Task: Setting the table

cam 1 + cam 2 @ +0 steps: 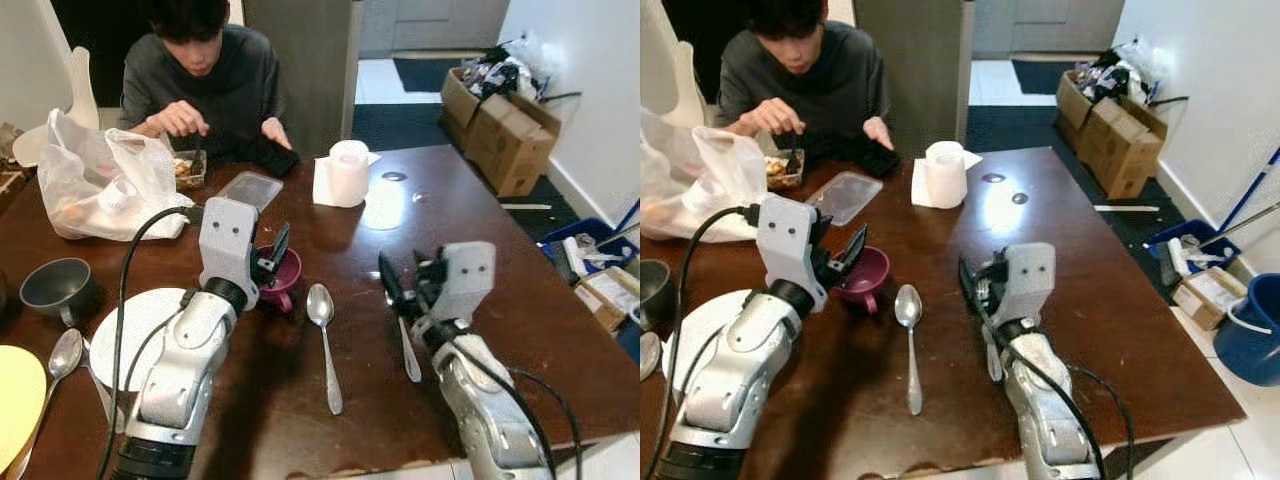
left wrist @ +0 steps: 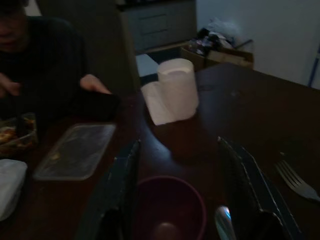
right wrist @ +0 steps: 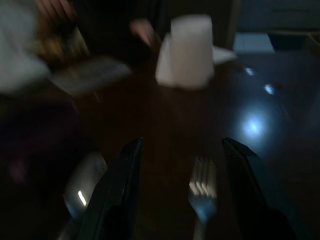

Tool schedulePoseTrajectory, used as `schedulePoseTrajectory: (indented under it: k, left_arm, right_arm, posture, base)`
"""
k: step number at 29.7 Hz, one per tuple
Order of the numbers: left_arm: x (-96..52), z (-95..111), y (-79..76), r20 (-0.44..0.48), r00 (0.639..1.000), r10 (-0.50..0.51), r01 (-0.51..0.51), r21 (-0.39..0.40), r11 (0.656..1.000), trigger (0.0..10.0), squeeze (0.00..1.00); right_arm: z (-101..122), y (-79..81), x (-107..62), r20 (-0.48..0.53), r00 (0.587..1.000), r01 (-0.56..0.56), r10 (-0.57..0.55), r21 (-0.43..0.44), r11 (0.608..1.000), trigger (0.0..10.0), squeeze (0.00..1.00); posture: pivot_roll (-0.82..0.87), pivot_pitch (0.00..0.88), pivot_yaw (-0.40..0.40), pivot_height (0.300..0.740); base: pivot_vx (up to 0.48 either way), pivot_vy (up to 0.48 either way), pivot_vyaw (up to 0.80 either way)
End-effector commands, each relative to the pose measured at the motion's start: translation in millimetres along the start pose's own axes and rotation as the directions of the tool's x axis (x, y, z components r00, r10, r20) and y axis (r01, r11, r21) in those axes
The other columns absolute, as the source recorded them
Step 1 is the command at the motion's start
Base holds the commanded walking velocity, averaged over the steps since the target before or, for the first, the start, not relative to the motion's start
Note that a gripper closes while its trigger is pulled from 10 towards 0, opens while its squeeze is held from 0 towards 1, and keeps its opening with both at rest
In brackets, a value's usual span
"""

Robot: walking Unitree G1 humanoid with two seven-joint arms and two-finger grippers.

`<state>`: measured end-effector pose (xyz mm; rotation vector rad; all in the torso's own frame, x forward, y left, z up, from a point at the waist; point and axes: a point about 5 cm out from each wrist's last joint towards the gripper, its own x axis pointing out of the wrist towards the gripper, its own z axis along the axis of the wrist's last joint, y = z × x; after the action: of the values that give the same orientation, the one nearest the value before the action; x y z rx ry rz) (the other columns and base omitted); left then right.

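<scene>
On the dark brown wooden table (image 1: 480,200), a small maroon plastic cup (image 1: 283,278) stands upright near the middle, with the robot's left gripper (image 1: 272,258) poised over it. The left wrist view shows its two black fingers spread wide, one on either side of the cup's rim, apparently not yet touching it, though that view is dim. Just to the cup's right lies a silver metal spoon (image 1: 323,340), and further right a silver fork (image 1: 408,352) sits under the right gripper (image 3: 185,200), whose fingers are also wide apart and empty, straddling the fork's tines.

To the left, a round white plate (image 1: 135,330) lies flat, with a grey bowl (image 1: 55,285) and a second spoon (image 1: 62,358) beside it and a yellow plate (image 1: 18,400) at the table's corner. The setting looks partly laid: cutlery is out, but the cup, bowl and plates seem still ungrouped.

Across the table a person in a dark sweater (image 1: 210,75) eats from a clear container (image 1: 188,168), near a white plastic bag (image 1: 100,185), a clear lid (image 1: 250,188) and a paper towel roll (image 1: 342,172).
</scene>
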<state>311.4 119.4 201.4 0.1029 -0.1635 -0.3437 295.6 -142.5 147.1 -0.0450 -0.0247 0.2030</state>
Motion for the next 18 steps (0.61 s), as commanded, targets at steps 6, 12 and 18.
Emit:
schedulePoseTrajectory:
  k: [6,12,18]
  left_arm:
    - [0.5,12.7,8.2,-0.038,0.985,-0.170,0.171,0.038,0.984,10.0,0.00]
    - [-4.1,23.2,11.0,-0.065,0.953,-0.296,0.301,0.095,0.949,10.0,0.00]
    - [-7.1,24.0,10.9,-0.078,0.943,-0.325,0.331,0.096,0.939,10.0,0.00]
  right_arm:
    - [-32.6,-12.7,-2.2,-0.193,0.978,0.086,-0.080,0.019,0.996,10.0,0.00]
    - [-44.1,-14.2,7.3,-0.289,0.957,0.043,-0.013,0.098,0.994,10.0,0.00]
    - [-51.1,-12.2,13.5,-0.338,0.941,0.004,0.035,0.112,0.994,10.0,0.00]
  posture:
    - [-0.06,0.000,0.116,0.740]
    - [-0.05,0.000,0.122,0.740]
    - [-0.04,0.000,0.119,0.740]
  base:
    - [0.000,0.000,0.00]
    - [0.000,0.000,0.00]
    - [0.000,0.000,0.00]
